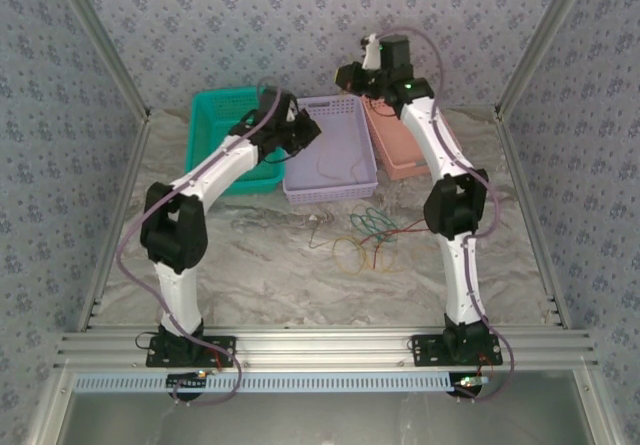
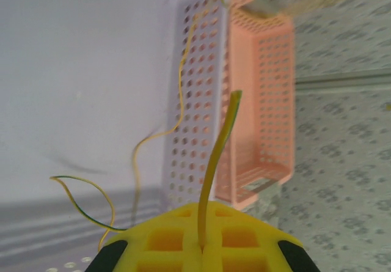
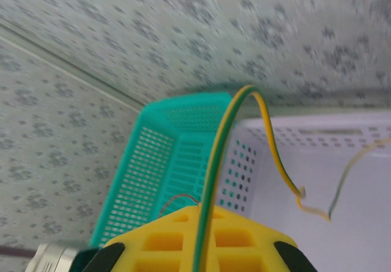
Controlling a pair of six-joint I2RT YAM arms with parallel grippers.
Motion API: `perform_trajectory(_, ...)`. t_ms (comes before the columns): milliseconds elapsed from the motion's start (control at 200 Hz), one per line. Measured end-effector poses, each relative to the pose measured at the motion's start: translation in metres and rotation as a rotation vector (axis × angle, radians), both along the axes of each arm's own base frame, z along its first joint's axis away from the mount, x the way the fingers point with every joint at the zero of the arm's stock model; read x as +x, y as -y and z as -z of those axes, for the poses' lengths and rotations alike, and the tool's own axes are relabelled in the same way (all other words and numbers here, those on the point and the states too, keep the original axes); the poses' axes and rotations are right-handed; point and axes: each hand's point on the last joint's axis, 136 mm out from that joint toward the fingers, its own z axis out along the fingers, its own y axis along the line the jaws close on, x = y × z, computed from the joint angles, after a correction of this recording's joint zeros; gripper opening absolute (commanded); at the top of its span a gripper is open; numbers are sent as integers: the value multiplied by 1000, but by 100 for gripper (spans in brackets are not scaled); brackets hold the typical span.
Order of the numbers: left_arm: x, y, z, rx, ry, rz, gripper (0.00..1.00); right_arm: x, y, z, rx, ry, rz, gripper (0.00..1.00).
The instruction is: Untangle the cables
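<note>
A yellow-green cable [image 2: 215, 156] rises from my left gripper [image 2: 201, 242], whose yellow jaws are shut on it. More of this cable [image 2: 180, 88] loops over the lavender basket [image 2: 194, 131]. My right gripper [image 3: 200, 214] is shut on a yellow-green cable [image 3: 215, 162] that arches up and drops into the lavender basket [image 3: 330, 223]. Seen from above, the left gripper [image 1: 303, 130] hovers at the lavender basket's [image 1: 300, 180] left rim. The right gripper [image 1: 352, 75] is raised above its far end. The other cables [image 1: 362, 235], green, yellow and red, lie clumped on the table.
A teal basket [image 1: 215, 115] stands left of the lavender one and a pink basket [image 1: 395, 155] stands right of it. Pale loose strands [image 1: 270, 220] lie on the marbled table in front of the baskets. Patterned walls close in the back and sides.
</note>
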Motion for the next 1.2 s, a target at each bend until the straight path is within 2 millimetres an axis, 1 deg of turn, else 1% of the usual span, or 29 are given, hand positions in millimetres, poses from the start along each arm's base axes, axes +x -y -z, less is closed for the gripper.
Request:
perform_trajectory(25,-1,3,8,9,-11,4,0,2,-3,11,-6,-16,-1,0)
perform_trajectory(40,-1,4,11,14,-16,6,0,4,-5,21,-12,-30,-2,0)
perform_trajectory(55,-1,6,16,21,-22,8,0,4,-7,26,-15,-37,-3,0)
perform_trajectory(70,-2,7,19,26,-26,9,0,6,-9,36,-21,-53,-5,0)
perform_trajectory(100,-3,8,25,36,-33,11,0,7,-13,50,-30,-73,-6,0)
perform_trajectory(140,-5,10,30,46,-41,13,6,9,-17,69,-40,-100,-9,0)
perform_trajectory(160,-6,11,30,48,-40,15,11,9,-19,74,-44,-108,-10,1)
perform_trajectory(175,-6,13,31,51,-40,19,13,10,-20,82,-49,-119,-11,5)
perform_trajectory(235,-8,14,32,62,-34,30,23,11,-25,99,-57,-143,-13,22)
perform_trajectory(295,-8,14,33,71,-32,27,37,12,-28,107,-67,-150,-14,40)
perform_trajectory(350,-9,12,35,91,-32,20,53,10,-27,111,-80,-161,-13,50)
perform_trajectory(365,-10,12,35,102,-26,29,57,10,-27,111,-79,-169,-8,52)
perform_trajectory(390,-10,10,36,112,-28,17,59,10,-26,111,-88,-163,-9,54)
perform_trajectory(405,-10,9,35,123,-21,19,66,10,-25,109,-88,-163,-3,55)
perform_trajectory(425,-10,7,35,129,-24,9,68,10,-24,108,-97,-155,-2,57)
perform_trajectory(485,-13,-1,28,162,-9,-5,69,8,-19,101,-119,-143,16,59)
perform_trajectory(520,-16,-4,20,173,3,-13,69,5,-15,95,-133,-137,30,59)
perform_trajectory(595,-23,-11,-7,180,47,-30,70,-6,-3,78,-161,-123,62,61)
perform_trajectory(660,-30,-17,-36,175,100,-41,71,-20,8,54,-178,-98,93,62)
perform_trajectory(695,-34,-21,-52,172,127,-48,71,-28,14,38,-184,-78,111,62)
perform_trajectory(775,-44,-27,-86,164,176,-54,70,-48,30,-7,-187,-10,160,60)
perform_trajectory(849,-52,-31,-105,164,210,-58,69,-69,47,-43,-187,53,208,56)
perform_trajectory(899,-60,-33,-113,171,221,-56,66,-88,60,-59,-197,79,238,51)
perform_trajectory(944,-68,-33,-116,178,226,-47,64,-108,72,-70,-206,97,273,48)
perform_trajectory(979,-76,-31,-117,187,230,-36,63,-123,81,-73,-215,100,297,46)
perform_trajectory(1049,-98,-25,-113,210,227,3,59,-160,100,-70,-238,90,348,42)
perform_trajectory(1114,-122,-19,-103,232,212,47,56,-197,111,-55,-268,56,379,38)
perform_trajectory(1149,-135,-16,-96,245,201,70,56,-214,113,-46,-282,39,387,37)
perform_trajectory(1199,-155,-12,-82,272,186,104,55,-242,114,-23,-309,-1,392,37)
